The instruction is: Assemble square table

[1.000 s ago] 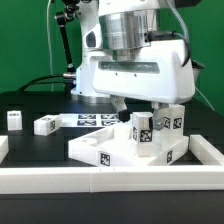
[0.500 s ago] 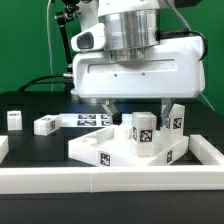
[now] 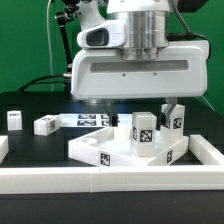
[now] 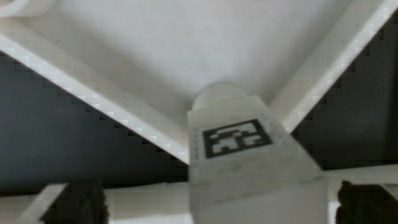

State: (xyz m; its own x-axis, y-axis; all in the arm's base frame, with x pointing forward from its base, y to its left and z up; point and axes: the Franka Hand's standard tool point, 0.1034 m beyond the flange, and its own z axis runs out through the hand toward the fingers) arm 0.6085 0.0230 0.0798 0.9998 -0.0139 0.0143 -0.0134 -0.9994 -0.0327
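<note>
- Tool state: the two-finger gripper (image 4: 214, 205) stands with its jaws wide apart. In the wrist view the dark fingertips (image 4: 63, 200) flank a white block leg (image 4: 231, 135) without visibly touching it. Nothing is clamped.
- Task part: the white square plastic table top (image 3: 95, 152), a tray with a raised rim, lies at the centre of the exterior view. The tagged leg stands upright in one of its corners.
- A second tagged leg (image 3: 172, 118) stands toward 2 o'clock of the first and looks slightly tilted. Whether it is seated cannot be told.
- Two loose white legs (image 3: 46, 124) lie toward 9 o'clock of the top, well apart from it.
- Step in hand, as a judgement: fitting the corner leg.
  - Centre the jaws on the leg before closing.
  - Grip its flat faces.
  - Keep the wrist axis in line with the leg so that it turns without jamming.
  - Keep clear of the neighbouring leg at 2 o'clock.
- Surface: a matt black table surface (image 3: 30, 140), bordered at 6 o'clock by a long white rail (image 3: 100, 182). The marker board (image 3: 92, 119) lies flat toward 11 o'clock of the top.
- Room: a green backdrop (image 3: 25, 40) stands behind the arm.
</note>
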